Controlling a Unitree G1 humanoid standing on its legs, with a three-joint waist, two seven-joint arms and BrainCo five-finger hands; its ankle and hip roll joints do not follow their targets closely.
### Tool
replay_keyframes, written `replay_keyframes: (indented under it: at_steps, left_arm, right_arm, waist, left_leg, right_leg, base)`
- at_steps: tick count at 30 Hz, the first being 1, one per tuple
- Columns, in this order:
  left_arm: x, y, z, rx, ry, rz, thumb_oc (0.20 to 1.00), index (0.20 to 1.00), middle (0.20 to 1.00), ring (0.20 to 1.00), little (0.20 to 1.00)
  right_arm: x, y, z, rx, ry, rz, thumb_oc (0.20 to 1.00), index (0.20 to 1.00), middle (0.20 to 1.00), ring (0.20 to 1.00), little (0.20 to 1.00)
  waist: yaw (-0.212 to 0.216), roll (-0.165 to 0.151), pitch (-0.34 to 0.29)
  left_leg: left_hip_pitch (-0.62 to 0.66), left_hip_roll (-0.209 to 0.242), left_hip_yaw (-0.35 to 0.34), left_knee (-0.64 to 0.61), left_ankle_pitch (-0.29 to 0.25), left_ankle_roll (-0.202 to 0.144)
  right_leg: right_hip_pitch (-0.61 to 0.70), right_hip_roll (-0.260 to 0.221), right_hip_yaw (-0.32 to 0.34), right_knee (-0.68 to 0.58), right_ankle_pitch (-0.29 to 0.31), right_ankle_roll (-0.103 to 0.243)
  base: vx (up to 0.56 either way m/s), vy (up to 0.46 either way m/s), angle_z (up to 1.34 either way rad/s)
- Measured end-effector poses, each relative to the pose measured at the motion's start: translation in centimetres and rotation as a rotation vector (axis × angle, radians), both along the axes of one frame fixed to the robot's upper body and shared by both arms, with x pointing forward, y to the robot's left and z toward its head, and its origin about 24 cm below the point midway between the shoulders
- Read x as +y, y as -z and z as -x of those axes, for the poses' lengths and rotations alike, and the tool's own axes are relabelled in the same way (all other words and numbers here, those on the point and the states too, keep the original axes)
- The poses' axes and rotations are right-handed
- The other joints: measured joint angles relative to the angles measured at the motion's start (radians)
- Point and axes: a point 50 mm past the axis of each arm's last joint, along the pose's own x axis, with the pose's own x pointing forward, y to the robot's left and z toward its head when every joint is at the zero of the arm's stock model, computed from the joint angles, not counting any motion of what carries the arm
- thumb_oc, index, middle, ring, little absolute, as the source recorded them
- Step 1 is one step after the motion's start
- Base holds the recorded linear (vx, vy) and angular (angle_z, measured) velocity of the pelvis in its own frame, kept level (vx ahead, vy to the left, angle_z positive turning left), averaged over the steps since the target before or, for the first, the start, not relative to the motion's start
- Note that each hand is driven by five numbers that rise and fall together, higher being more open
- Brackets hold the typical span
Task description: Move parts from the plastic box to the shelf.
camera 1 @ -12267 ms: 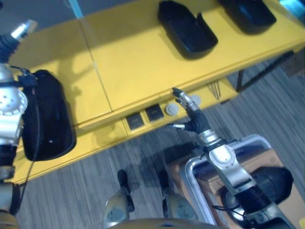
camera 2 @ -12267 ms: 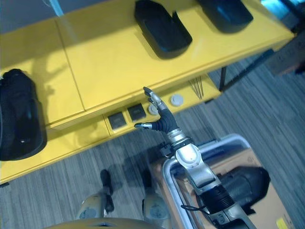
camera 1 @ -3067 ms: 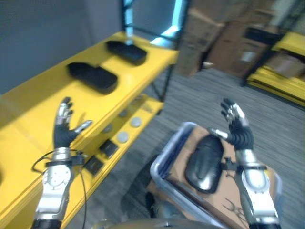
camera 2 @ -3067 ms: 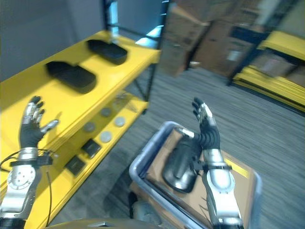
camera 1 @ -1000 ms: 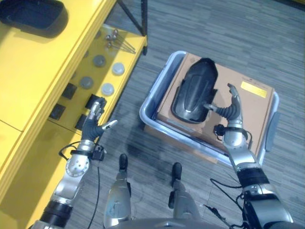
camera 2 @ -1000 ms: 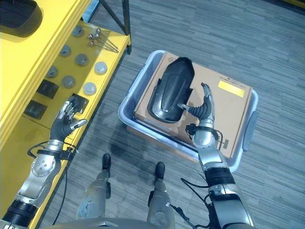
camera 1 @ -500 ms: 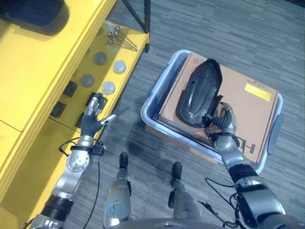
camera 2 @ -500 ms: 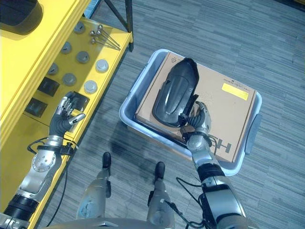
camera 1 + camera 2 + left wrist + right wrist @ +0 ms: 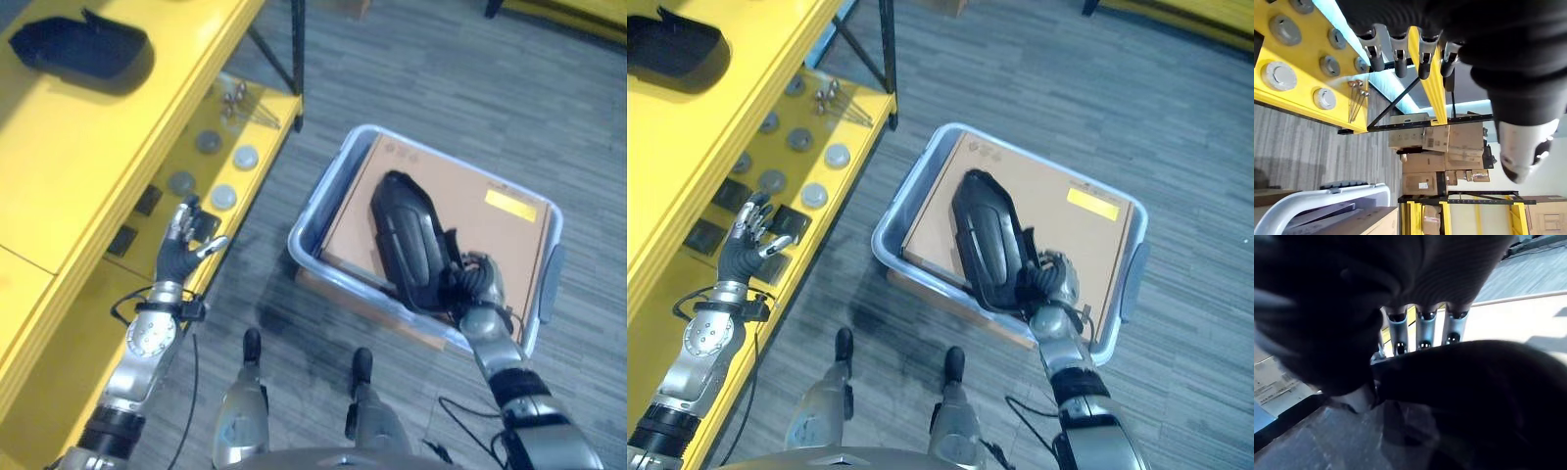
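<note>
A long black moulded part (image 9: 411,245) is held slanted just over a cardboard box (image 9: 480,191) inside the grey plastic box (image 9: 315,199) on the floor. My right hand (image 9: 477,292) is at the part's near end, its fingers (image 9: 1422,333) curled over the dark edge of the part (image 9: 1474,382). My left hand (image 9: 182,249) hovers over the lower yellow shelf with its fingers (image 9: 1396,54) straight and nothing in it. Another black part (image 9: 83,46) rests on the yellow top shelf (image 9: 98,137) at the far left.
On the lower shelf lie several grey discs (image 9: 223,196), black square blocks (image 9: 149,199) and a few bolts (image 9: 245,103). A black shelf leg (image 9: 297,59) stands between shelf and box. Striped grey carpet surrounds the box.
My right hand has moved over and closed on the black part's near end, and the part has swung so its far end points more to the left. The camera has shifted; the left hand stays open.
</note>
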Motion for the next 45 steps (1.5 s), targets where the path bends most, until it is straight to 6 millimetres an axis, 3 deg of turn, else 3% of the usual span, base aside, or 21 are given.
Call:
replay_keyframes:
  at_steps: [5,9,17,22,25,29,35,45]
  left_arm:
    - [0.2,0.4,0.2,0.026,0.016,-0.033,1.0,1.0,1.0,1.0,1.0]
    - [0.3,0.7,0.3,0.054,0.028,-0.066,1.0,1.0,1.0,1.0,1.0]
    - [-1.6,2.5,0.2,0.153,0.097,-0.007,1.0,1.0,1.0,1.0,1.0]
    - [-5.1,6.5,0.8,0.371,0.275,0.117,1.0,1.0,1.0,1.0,1.0]
    - [-6.2,7.1,1.1,0.417,0.332,0.146,1.0,1.0,1.0,1.0,1.0]
    - [-8.6,8.0,1.3,0.491,0.398,0.267,1.0,1.0,1.0,1.0,1.0]
    - [-10.3,8.3,1.4,0.561,0.458,0.414,1.0,1.0,1.0,1.0,1.0]
    - [-12.6,6.8,0.4,0.562,0.572,0.568,1.0,1.0,1.0,1.0,1.0]
  right_arm:
    - [-2.7,-0.5,2.0,0.03,0.045,0.11,0.2,0.2,0.2,0.2,0.2]
    - [-3.0,-1.8,2.3,-0.006,0.026,0.196,0.2,0.2,0.2,0.2,0.2]
    - [-2.1,-8.1,1.8,-0.13,-0.131,0.616,0.2,0.2,0.2,0.2,0.2]
    - [0.0,-11.3,1.4,-0.251,-0.197,0.773,0.2,0.2,0.2,0.2,0.2]
    - [0.5,-11.7,1.4,-0.272,-0.212,0.805,0.2,0.2,0.2,0.2,0.2]
    - [2.5,-13.3,1.6,-0.395,-0.247,0.849,0.2,0.2,0.2,0.2,0.2]
    - [4.5,-14.2,1.4,-0.493,-0.291,0.861,0.2,0.2,0.2,0.2,0.2]
    - [8.8,-14.5,0.8,-0.59,-0.44,0.837,0.2,0.2,0.2,0.2,0.2]
  waist:
    - [-0.022,-0.024,-0.058]
    - [-0.034,-0.041,-0.093]
    - [-0.092,-0.069,-0.156]
    - [-0.124,-0.071,-0.215]
    - [-0.144,-0.073,-0.23]
    - [-0.153,-0.043,-0.266]
    - [-0.163,-0.02,-0.285]
    - [-0.168,-0.03,-0.286]
  left_leg:
    - [0.075,0.0,0.008,-0.011,-0.013,-0.003]
    - [0.139,0.001,0.034,-0.024,-0.024,-0.005]
    - [0.274,0.004,0.111,-0.025,-0.06,-0.009]
    - [0.33,0.011,0.166,-0.03,-0.076,-0.013]
    - [0.344,0.018,0.174,-0.032,-0.08,-0.01]
    - [0.367,0.02,0.2,-0.033,-0.09,-0.017]
    - [0.379,0.022,0.213,-0.033,-0.091,-0.015]
    - [0.379,0.026,0.219,-0.032,-0.092,-0.016]
  right_leg:
    - [0.068,0.0,0.002,-0.003,-0.014,-0.005]
    - [0.109,-0.001,0.025,-0.006,-0.021,0.002]
    - [0.191,0.001,0.088,-0.006,-0.025,0.007]
    - [0.211,0.008,0.138,-0.007,-0.025,0.006]
    - [0.215,0.013,0.141,-0.007,-0.026,0.003]
    - [0.22,0.014,0.159,-0.006,-0.025,0.004]
    - [0.22,0.017,0.166,-0.006,-0.025,0.003]
    - [0.219,0.022,0.166,-0.003,-0.023,0.001]
  base:
    - [0.05,0.011,-0.01]
    - [0.04,0.015,-0.16]
    - [0.02,0.014,-0.29]
    - [0.03,0.019,-0.31]
    - [0.02,0.016,-0.1]
    - [0.0,0.01,-0.17]
    - [-0.01,0.017,-0.05]
    - [0.0,0.002,-0.01]
